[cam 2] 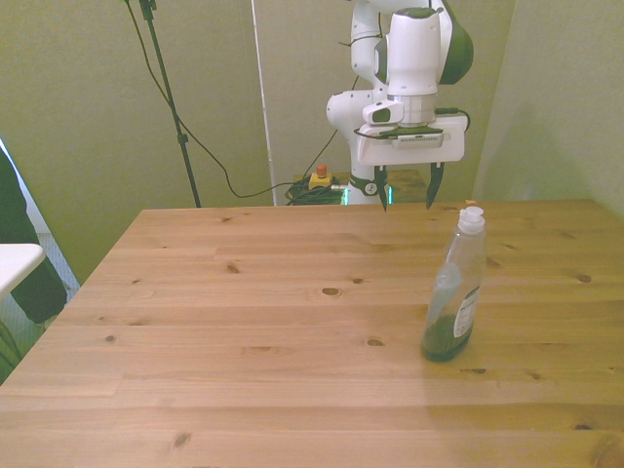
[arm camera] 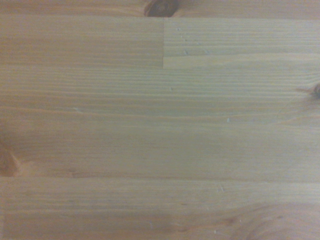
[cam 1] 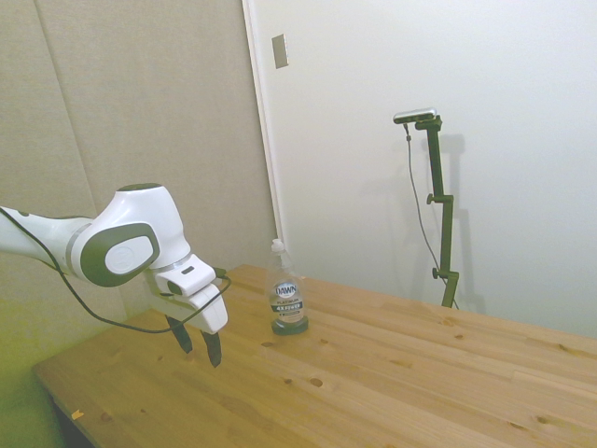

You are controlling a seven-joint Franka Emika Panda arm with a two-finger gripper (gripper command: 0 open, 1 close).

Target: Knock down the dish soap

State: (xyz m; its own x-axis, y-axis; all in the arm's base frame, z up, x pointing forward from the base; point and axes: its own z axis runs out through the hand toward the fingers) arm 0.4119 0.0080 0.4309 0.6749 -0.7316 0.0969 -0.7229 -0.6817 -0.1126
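- Your dish soap [cam 2: 453, 289] stands upright on the wooden bench [cam 2: 244, 322], toward the front view's right, white cap on top and dark green liquid pooled at its base
- Your end effector [cam 2: 406, 187] hangs above the bench, fingers pointing down and spread apart, pinching nothing
- You can see in the side view that the end effector [cam 1: 196, 343] is near the bottle [cam 1: 287, 291] but clearly apart from it
- Your wrist view shows only bare bench [arm camera: 160, 125] planks with a few dark knots

Even, soft indoor light — faint shadows, greenish tint — wrist view slightly blurred.
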